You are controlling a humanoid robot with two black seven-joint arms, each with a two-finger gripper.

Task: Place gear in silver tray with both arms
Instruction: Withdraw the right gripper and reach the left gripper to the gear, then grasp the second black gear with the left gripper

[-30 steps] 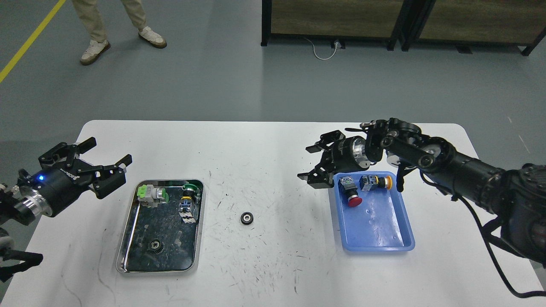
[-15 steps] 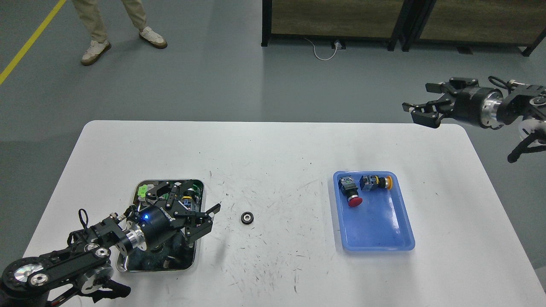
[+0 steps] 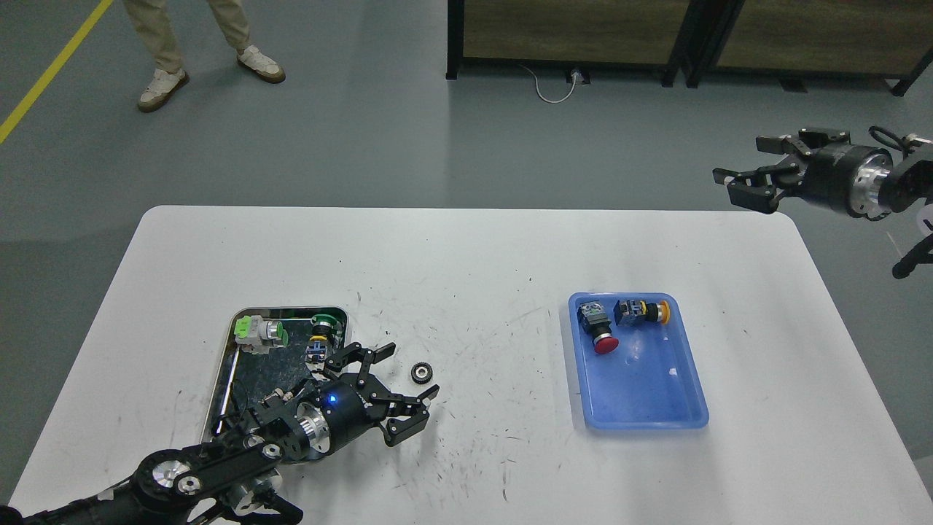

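Note:
A small black gear [image 3: 421, 373] lies on the white table between the two trays. The silver tray [image 3: 226, 364] sits left of it, holding a green switch part [image 3: 259, 332] and a green-capped button part [image 3: 321, 337]; my left arm covers its lower right part. My left gripper [image 3: 408, 376] is open, its fingers spread just left of and below the gear, not touching it. My right gripper [image 3: 747, 175] is open and empty, raised beyond the table's far right corner.
A blue plastic tray [image 3: 656, 394] at the right holds a red push button [image 3: 598, 329] and a yellow-capped button part [image 3: 641, 311]. A person's legs [image 3: 197, 44] stand on the floor at the far left. Dark cabinets [image 3: 656, 36] stand behind the table.
My left gripper has moved right, from over the silver tray to beside the gear. My right gripper has drifted slightly right, after withdrawing from the blue tray a second ago.

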